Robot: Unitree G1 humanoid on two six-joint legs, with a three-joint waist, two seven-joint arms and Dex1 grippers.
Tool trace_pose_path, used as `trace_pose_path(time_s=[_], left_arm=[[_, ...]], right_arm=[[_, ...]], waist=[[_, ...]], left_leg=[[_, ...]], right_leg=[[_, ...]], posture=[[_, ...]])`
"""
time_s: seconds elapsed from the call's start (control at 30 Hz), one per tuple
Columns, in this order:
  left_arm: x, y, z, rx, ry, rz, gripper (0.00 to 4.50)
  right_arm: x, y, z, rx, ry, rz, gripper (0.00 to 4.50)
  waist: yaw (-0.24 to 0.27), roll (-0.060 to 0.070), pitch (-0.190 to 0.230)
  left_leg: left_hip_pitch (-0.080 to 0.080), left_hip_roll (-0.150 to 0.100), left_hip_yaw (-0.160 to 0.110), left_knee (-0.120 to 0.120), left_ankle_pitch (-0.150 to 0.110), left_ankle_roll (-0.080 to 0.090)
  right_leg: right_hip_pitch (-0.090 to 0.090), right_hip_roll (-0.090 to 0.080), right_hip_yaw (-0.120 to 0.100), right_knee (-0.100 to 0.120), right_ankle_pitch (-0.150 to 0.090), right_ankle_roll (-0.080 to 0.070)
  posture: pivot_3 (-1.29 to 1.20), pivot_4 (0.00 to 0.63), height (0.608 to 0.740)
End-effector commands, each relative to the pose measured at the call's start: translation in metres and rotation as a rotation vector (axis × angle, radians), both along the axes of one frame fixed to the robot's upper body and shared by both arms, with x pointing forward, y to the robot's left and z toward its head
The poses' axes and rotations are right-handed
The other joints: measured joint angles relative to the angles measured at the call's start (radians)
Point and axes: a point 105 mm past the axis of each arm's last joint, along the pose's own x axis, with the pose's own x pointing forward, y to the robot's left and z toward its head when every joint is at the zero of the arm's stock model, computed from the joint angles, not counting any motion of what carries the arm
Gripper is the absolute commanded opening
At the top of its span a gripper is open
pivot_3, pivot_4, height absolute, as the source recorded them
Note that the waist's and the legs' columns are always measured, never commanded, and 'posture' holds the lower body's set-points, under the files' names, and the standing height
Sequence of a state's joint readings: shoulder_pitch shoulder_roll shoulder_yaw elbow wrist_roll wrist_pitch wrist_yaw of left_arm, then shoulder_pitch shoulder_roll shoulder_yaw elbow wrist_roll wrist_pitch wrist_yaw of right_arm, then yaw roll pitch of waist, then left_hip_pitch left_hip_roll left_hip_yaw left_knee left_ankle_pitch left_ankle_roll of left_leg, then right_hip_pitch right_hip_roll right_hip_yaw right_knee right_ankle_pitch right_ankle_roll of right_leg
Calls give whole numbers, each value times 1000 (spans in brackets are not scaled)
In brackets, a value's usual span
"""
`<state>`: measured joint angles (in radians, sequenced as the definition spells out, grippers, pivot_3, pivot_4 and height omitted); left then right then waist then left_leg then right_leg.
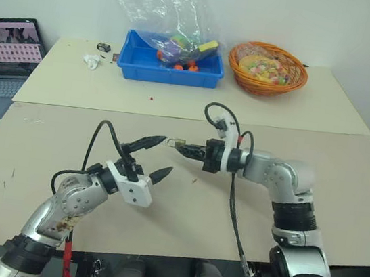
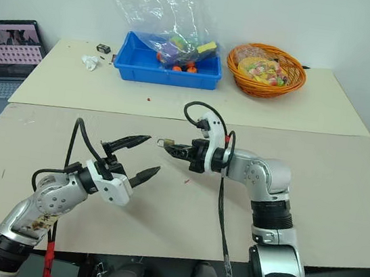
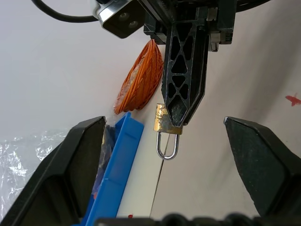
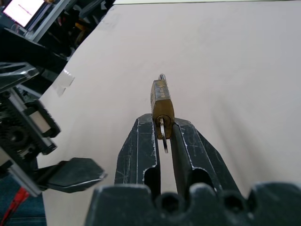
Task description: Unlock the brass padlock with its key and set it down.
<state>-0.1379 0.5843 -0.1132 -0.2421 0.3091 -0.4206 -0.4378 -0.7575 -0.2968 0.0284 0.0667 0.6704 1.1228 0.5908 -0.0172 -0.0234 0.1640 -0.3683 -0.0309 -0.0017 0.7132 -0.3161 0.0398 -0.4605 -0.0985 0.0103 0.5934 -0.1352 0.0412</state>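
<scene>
- My right pincer [image 1: 185,147] is clamped on the brass padlock [image 1: 177,142], held up off the tan table [image 1: 341,193], pointing toward my left arm.
- In the right wrist view the padlock body [image 4: 162,104] sits pinched between my two fingertips [image 4: 141,141], w/ the key [image 4: 162,134] stuck in its near end, blade lying in the slot between the fingers.
- Shackle [image 3: 167,145] is at the far end from my right pincer (thin silvery loop, looks seated in the body, but can't tell if it's latched).
- My left pincer [image 1: 159,155] is spread wide, holding nothing, tips just short of the padlock and apart from it.
- From the left wrist view the padlock [image 3: 165,123] hangs between my left fingers [image 3: 70,169], touching neither.
- Beyond both pincers, on the rear table: blue bin [image 1: 171,65] w/ a crumpled clear plastic bag [image 1: 165,6] over some bright items.
- Beside the bin, further to my right pincer's side, an orange wicker basket [image 1: 268,69] of colourful pieces.
- Far off past my left pincer's side: open laptop [image 1: 5,53]; also a crumpled white scrap [image 1: 92,62] near the bin.
</scene>
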Motion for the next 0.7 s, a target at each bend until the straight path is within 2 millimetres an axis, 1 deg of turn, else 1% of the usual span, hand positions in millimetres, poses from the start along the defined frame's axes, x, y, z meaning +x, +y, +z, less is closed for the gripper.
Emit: trace_pose_path(time_s=[0.03,0.1,0.2,0.27,0.3,0.33,0.37,0.4,0.47,0.5,0.53,0.6,0.63,0.7], left_arm=[[-8,-1,15,-263,255,-71,4240],[-13,-3,6,-383,524,-110,4240],[-18,-6,10,-483,689,-159,4240],[-21,-8,17,-569,811,-211,3716],[-22,-9,20,-592,848,-226,3520],[-24,-10,21,-609,910,-248,3085],[-26,-12,23,-620,954,-268,2851],[-28,-12,25,-639,999,-287,2355],[-32,-14,32,-673,1073,-336,1686],[-33,-14,33,-681,1102,-342,1211],[-35,-15,35,-690,1134,-352,901],[-34,-14,37,-704,1157,-344,105],[-34,-14,37,-709,1163,-337,31],[-32,-13,37,-708,1171,-315,31]], right_arm=[[1,-9,19,56,-51,35,9],[-8,-10,22,98,-28,105,9],[-23,-10,26,145,3,203,9],[-39,-9,28,171,25,292,9],[-43,-9,29,178,33,316,9],[-50,-9,29,187,40,351,9],[-55,-9,29,193,48,375,9],[-58,-8,28,199,56,392,9],[-61,-8,25,197,74,398,9],[-61,-8,23,194,80,396,9],[-61,-8,21,190,83,393,9],[-60,-9,19,187,90,386,9],[-60,-10,18,187,92,383,9],[-59,-11,18,190,93,380,9]], waist=[[-1,0,0],[-3,0,0],[-6,0,0],[-6,0,0],[-4,0,0],[-4,0,0],[-4,0,0],[-4,0,0],[-3,0,0],[-4,0,0],[-5,0,0],[-5,0,0],[-5,0,0],[-3,0,0]], left_leg=[[0,0,0,0,0,0],[0,1,0,0,0,0],[0,1,0,0,0,1],[0,2,0,1,0,1],[0,2,-1,1,0,1],[0,2,-1,1,0,1],[0,2,-1,1,0,1],[0,2,-1,2,0,1],[1,2,-1,2,0,1],[1,2,-1,2,0,1],[1,2,-1,2,0,0],[2,2,-1,2,0,0],[2,2,-1,2,0,0],[2,2,-1,2,0,-1]], right_leg=[[0,0,0,0,0,0],[0,0,0,0,0,0],[0,1,0,0,0,0],[1,2,0,0,0,0],[1,2,1,0,0,0],[1,3,0,0,0,0],[2,3,0,0,0,0],[2,3,1,0,0,0],[2,3,1,0,0,0],[2,3,1,0,0,0],[2,3,1,0,0,0],[2,4,1,0,0,0],[2,4,1,0,0,0],[2,4,2,0,0,0]], posture=[[0,150,728],[0,150,728],[0,150,728],[0,150,728],[0,150,728],[0,150,728],[0,150,728],[0,150,728],[0,150,728],[0,150,728],[0,150,728],[0,150,728],[0,150,728],[0,150,728]])
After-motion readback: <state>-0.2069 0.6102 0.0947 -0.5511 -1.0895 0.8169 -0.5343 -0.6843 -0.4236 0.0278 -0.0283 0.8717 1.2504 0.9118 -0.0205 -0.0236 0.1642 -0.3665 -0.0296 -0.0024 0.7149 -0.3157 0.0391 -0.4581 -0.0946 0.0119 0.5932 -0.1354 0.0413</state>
